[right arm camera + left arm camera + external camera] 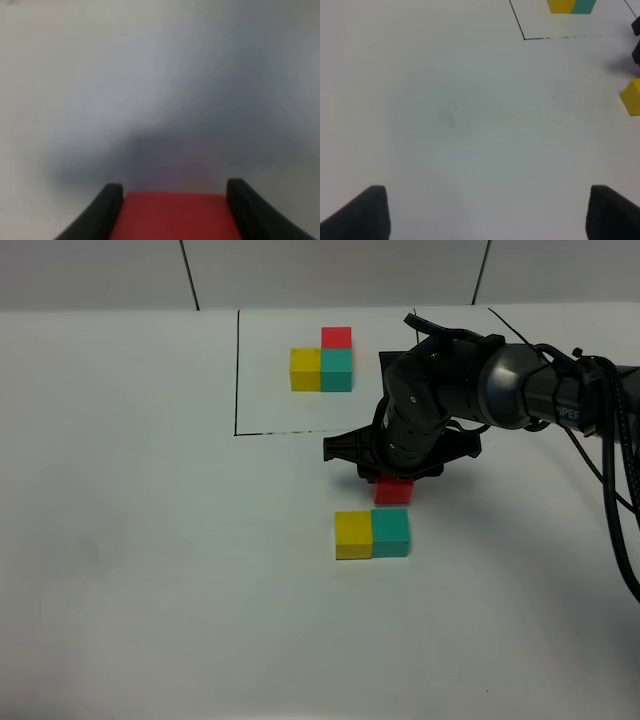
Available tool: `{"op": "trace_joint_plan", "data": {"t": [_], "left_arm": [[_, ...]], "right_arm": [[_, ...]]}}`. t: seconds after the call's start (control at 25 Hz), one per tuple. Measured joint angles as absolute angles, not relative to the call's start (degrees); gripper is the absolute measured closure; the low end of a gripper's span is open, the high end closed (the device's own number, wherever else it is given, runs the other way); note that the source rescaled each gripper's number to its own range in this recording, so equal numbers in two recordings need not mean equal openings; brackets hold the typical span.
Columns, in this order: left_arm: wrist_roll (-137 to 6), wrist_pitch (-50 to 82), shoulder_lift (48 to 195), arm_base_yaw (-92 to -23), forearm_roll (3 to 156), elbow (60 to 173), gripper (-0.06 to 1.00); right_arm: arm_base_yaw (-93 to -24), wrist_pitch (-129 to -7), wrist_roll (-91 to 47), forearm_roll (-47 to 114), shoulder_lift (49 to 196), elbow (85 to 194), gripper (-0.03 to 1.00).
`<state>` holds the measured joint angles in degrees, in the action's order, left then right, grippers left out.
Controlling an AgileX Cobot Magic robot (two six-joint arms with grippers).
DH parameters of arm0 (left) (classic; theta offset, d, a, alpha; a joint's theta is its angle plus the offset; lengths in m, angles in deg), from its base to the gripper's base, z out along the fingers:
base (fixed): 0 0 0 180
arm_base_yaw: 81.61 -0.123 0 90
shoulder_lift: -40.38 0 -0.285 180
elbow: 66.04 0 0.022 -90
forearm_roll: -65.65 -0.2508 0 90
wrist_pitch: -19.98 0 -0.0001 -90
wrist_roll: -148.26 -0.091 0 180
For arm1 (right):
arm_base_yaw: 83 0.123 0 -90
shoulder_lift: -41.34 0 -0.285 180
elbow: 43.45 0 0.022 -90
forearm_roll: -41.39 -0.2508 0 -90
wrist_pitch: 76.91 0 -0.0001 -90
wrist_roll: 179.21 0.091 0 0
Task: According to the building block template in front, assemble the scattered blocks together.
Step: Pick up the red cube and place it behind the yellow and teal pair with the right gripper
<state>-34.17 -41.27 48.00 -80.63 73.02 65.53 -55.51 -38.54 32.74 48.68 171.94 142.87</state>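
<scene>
The template point(322, 362), a small yellow, teal and red L-cluster, sits inside a thin black frame line at the back. The loose yellow cube point(353, 535) and the loose teal cube point(391, 532) lie side by side in the middle. The loose red cube point(394, 490) is just behind the teal one, touching or nearly touching it. My right gripper point(394, 483) is over it, and the right wrist view shows its fingers point(107, 210) shut on the red cube point(172, 216). My left gripper point(487, 212) is open and empty over bare table, out of the high view.
The black frame line point(236, 370) marks off the template area on the white table point(150, 540). In the left wrist view the frame corner point(524, 38), the template point(570, 5) and the loose yellow cube point(632, 96) show at the edges. The right arm's cables point(610, 470) hang at right.
</scene>
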Motion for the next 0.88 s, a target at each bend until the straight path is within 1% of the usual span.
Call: {"op": "trace_joint_plan", "data": {"t": [0.88], "left_arm": [[-34.17,-41.26,48.00,-80.63,73.02,65.53,0.21]], "right_arm": [[-54.01,-37.75,30.86,47.48,174.21,143.32,0.95]]}}
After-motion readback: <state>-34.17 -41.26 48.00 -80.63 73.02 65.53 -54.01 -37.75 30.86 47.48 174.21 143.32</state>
